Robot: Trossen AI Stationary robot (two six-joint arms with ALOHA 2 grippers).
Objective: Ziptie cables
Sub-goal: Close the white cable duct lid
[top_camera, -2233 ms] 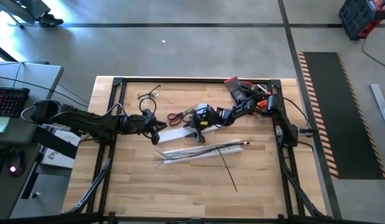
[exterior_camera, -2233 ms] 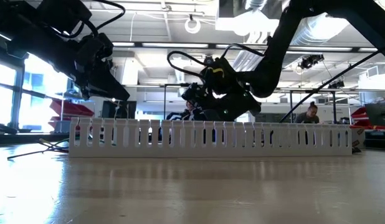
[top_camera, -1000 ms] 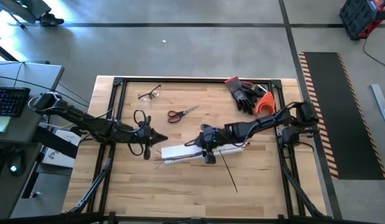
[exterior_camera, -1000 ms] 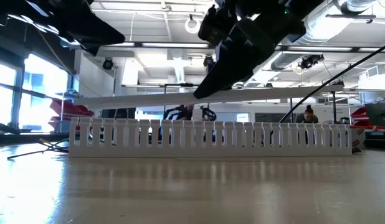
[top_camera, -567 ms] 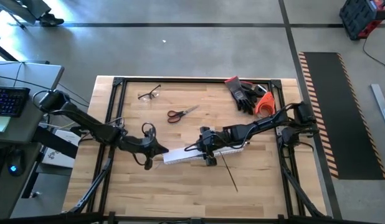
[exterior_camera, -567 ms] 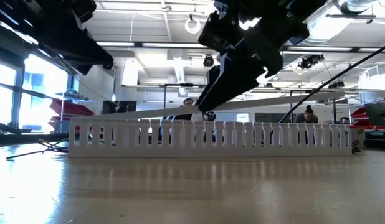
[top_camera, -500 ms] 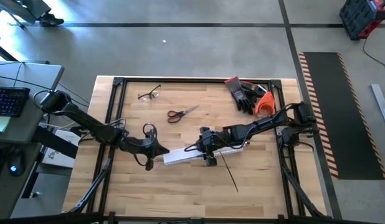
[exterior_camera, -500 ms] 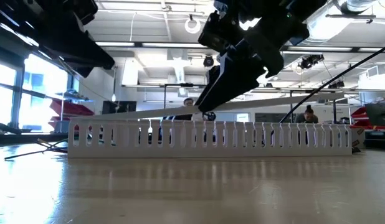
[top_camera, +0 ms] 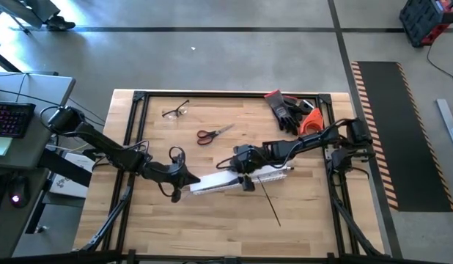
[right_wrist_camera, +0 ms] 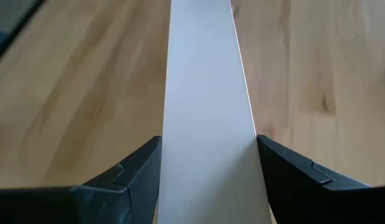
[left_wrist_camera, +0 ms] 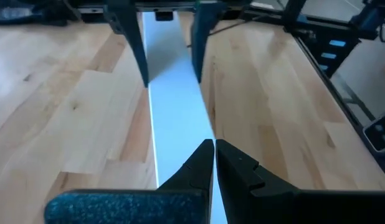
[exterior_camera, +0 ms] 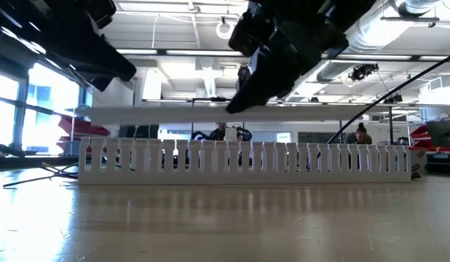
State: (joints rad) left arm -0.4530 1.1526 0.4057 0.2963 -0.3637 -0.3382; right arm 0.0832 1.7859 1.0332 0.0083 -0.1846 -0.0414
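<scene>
A: From above, what does the wooden worktop point(top_camera: 212, 220) show?

B: The right hand point(top_camera: 243, 178) holds the flat white plastic cover strip point(top_camera: 215, 182) across its width, near the worktop's middle. The left hand point(top_camera: 187, 181), pinched fully closed, sits at the strip's other end. The thin straight black ziptie point(top_camera: 269, 202) sticks up out of the duct, over the wood towards the near edge. The cables are only partly visible here; they are probably under the strip, in the duct.

A: And from table height?

B: The cover strip point(exterior_camera: 239, 113) hangs level, apart from and just above the long white slotted plastic duct point(exterior_camera: 247, 159), with the right hand point(exterior_camera: 243, 98) gripping it from above. A few loose thin wire ends point(exterior_camera: 36, 175) trail off the duct's end.

A: The left wrist camera?

B: Its closed fingertips point(left_wrist_camera: 208, 163) rest at the strip's point(left_wrist_camera: 177, 118) end; whether they clamp its edge or only touch it is unclear.

A: The right wrist?

B: Its fingers point(right_wrist_camera: 139, 171) straddle the white strip point(right_wrist_camera: 208, 112), one on each long edge.

A: So how far along is it?

B: Well along, by the look of it. The ziptie is already at the cables in the duct, its tail sticking out; the strip is now held over them.
</scene>
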